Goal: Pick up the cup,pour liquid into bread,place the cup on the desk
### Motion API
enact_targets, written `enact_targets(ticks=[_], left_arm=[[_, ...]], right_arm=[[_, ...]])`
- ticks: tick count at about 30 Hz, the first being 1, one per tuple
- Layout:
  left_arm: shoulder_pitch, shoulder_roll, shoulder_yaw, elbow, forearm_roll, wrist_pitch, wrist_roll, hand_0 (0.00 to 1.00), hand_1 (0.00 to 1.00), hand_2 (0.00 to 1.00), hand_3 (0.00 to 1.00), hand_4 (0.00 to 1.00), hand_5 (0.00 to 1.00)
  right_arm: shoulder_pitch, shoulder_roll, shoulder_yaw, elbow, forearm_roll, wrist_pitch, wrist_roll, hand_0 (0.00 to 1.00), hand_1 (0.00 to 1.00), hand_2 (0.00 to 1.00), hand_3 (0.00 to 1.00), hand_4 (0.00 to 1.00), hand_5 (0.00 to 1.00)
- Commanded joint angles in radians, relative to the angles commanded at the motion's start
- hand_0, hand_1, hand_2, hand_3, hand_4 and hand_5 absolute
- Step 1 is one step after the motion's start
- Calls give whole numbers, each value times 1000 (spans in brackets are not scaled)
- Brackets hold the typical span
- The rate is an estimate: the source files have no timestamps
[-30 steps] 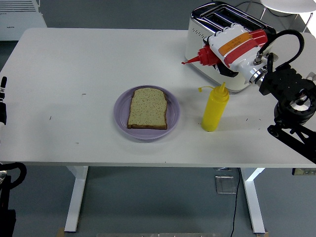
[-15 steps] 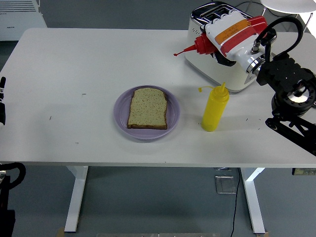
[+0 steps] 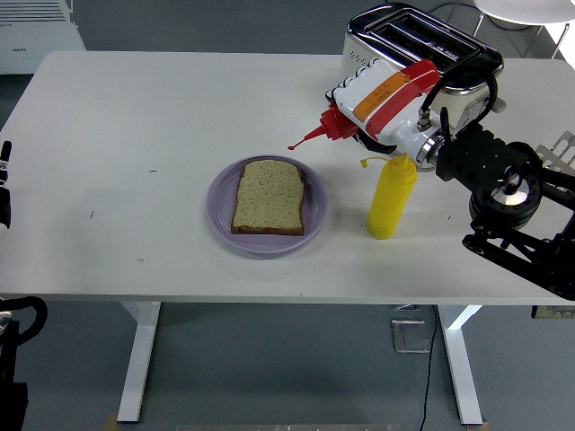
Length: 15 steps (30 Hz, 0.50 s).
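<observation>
At the far left edge of the picture, at about 9 o'clock, only a small dark part of the left arm (image 3: 4,184) shows beside the white table (image 3: 135,135), and I cannot tell how its hand is. A little left of the middle stands a purple plate (image 3: 220,215) with one slice of bread (image 3: 269,197) lying flat on it. At about 1 o'clock from the bread the right hand (image 3: 382,103) is over the table, its white fingers (image 3: 359,83) wrapped around a red squeeze bottle (image 3: 395,90). The bottle is tilted, with its red nozzle (image 3: 310,136) pointing down and to the left, toward the plate; the tip is above the table just beside the plate's far right rim, not touching it. Under the hand, at 3 o'clock from the plate, a yellow squeeze bottle (image 3: 391,197) stands upright on the table. Behind the hand, at about 1 o'clock from it, is a white and chrome toaster (image 3: 395,27). The black right arm (image 3: 503,193) comes in from the right edge, bent at the wrist.
</observation>
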Motion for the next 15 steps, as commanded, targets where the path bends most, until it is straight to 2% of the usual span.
enact_targets(ticks=[6,10,12,15], left_arm=[[1,1,2,0,0,-1,0,806,740,728,716,491,998],[3,1,4,1,-1,-1,0,806,740,728,716,491,998],[3,2,4,1,-1,-1,0,806,740,727,716,491,998],[3,2,4,1,-1,-1,0,806,740,727,716,491,998]], right_arm=[[-10,6,114,23,0,-19,-19,264,337,430,506,407,54],[-11,7,155,33,0,-22,-22,264,337,430,506,407,54],[-6,9,143,33,0,-22,-22,270,342,431,507,394,44],[23,17,63,24,0,-10,-17,270,342,431,507,394,44]])
